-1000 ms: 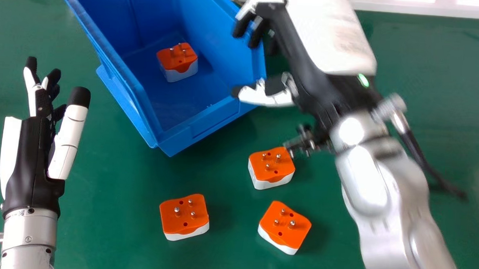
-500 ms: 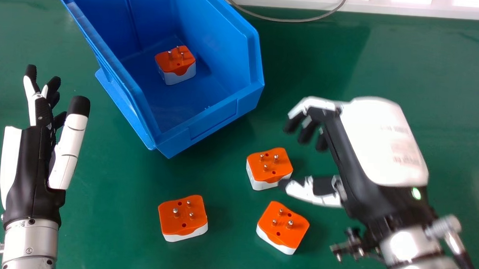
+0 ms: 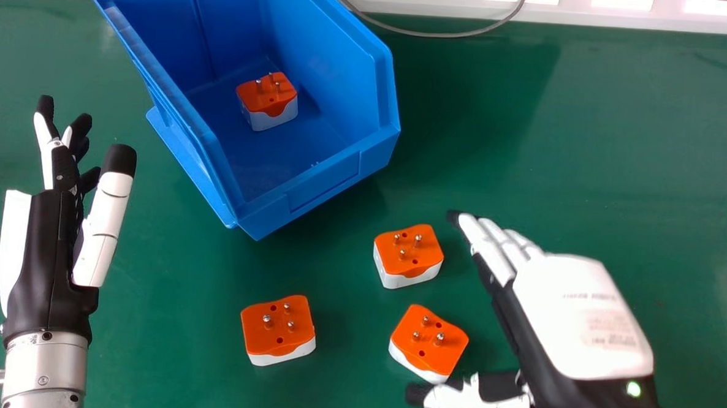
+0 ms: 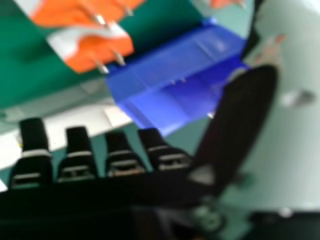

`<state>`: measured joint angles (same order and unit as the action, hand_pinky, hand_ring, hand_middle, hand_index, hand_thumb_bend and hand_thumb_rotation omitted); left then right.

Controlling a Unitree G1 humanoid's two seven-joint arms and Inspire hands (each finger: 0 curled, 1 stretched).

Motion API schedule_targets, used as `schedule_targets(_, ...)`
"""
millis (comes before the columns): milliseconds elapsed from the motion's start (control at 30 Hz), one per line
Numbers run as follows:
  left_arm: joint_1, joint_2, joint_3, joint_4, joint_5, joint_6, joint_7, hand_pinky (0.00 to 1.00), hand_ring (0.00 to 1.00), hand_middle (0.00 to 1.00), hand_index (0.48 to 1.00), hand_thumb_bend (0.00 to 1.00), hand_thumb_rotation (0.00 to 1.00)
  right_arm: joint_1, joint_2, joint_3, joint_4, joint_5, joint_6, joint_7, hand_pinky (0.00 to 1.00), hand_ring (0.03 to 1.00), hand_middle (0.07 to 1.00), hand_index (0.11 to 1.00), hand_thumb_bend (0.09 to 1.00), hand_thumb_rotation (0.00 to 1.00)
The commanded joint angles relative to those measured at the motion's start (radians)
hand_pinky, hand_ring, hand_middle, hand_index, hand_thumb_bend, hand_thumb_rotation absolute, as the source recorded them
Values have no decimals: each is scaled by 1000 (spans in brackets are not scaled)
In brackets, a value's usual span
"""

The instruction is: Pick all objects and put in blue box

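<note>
Black-and-white left hand at left, relaxed, holding nothing; green worktop between it and angled blue box, one adapter inside. Off the box's near edge, three orange-topped adapters sit apart: left one, far one, near one. Right hand released, fingers extended, thumb beside near one.

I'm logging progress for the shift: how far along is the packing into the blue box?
One orange-and-white adapter sits inside the blue box. The right hand is open, holding nothing. Three more adapters remain on the green table.
</note>
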<state>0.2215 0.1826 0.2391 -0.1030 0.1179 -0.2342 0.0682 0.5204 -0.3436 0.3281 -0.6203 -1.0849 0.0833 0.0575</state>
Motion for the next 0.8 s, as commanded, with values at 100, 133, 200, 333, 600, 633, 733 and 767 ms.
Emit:
schedule_targets(100, -4, 6, 3, -34, 4, 2, 2, 909, 978, 970, 962, 694, 1000, 4, 7, 2, 3, -53, 1, 31, 862, 921, 963, 946, 703, 563)
schedule_targets(133, -4, 6, 2, -35, 4, 2, 1, 909, 978, 970, 962, 694, 1000, 3, 9, 4, 8, -60, 2, 34, 863, 922, 964, 946, 703, 563)
schedule_targets(200, -4, 6, 2, -37, 4, 4, 1, 909, 978, 970, 962, 693, 1000, 2, 13, 7, 15, -73, 3, 41, 860, 917, 964, 947, 699, 559)
schedule_targets(333, -5, 7, 4, -43, 0, 10, -2, 909, 978, 970, 962, 693, 1000, 5, 22, 12, 22, -92, 7, 54, 857, 912, 963, 947, 694, 555)
schedule_targets(600, -1, 8, 7, -62, -7, 25, -8, 910, 977, 971, 963, 713, 1000, -20, 52, 31, 79, -131, 32, 57, 813, 877, 936, 931, 671, 518)
schedule_targets(633, -1, 8, 7, -64, -7, 27, -8, 910, 977, 971, 963, 713, 1000, -29, 55, 34, 87, -137, 36, 62, 813, 877, 936, 931, 671, 518)
schedule_targets(733, -1, 9, 8, -70, -8, 33, -10, 910, 977, 971, 963, 718, 1000, -57, 61, 44, 112, -161, 50, 86, 791, 861, 920, 915, 668, 511)
schedule_targets(767, 0, 9, 8, -72, -7, 35, -10, 910, 976, 972, 963, 724, 1000, -63, 63, 46, 116, -166, 54, 94, 759, 839, 899, 893, 661, 502)
